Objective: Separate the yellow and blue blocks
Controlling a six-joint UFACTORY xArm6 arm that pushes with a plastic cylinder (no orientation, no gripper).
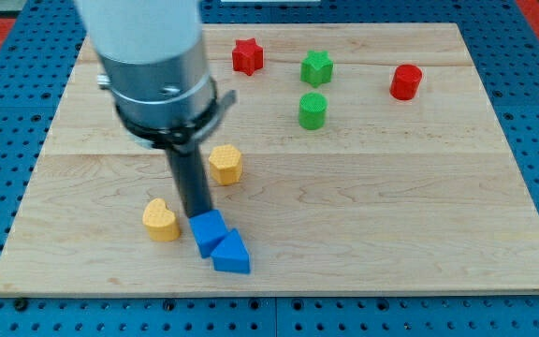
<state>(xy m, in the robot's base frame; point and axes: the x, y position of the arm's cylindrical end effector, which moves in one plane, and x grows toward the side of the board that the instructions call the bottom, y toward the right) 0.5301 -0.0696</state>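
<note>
Blue triangle point(232, 253) sits nearest the view's bottom, touching blue cube point(209, 230) just above-left of it. My tip point(197, 215) is at the cube's top-left edge, apparently touching; no pincer on this rod, so nothing to open or close. Yellow heart point(161, 220) lies just left of the tip, apart from the blues. Yellow hexagon point(225, 164) is further up, right of the rod. Beyond: green cylinder point(313, 110), green star point(316, 67), red star point(247, 56), red cylinder point(405, 82), all on the wooden board point(391, 215).
</note>
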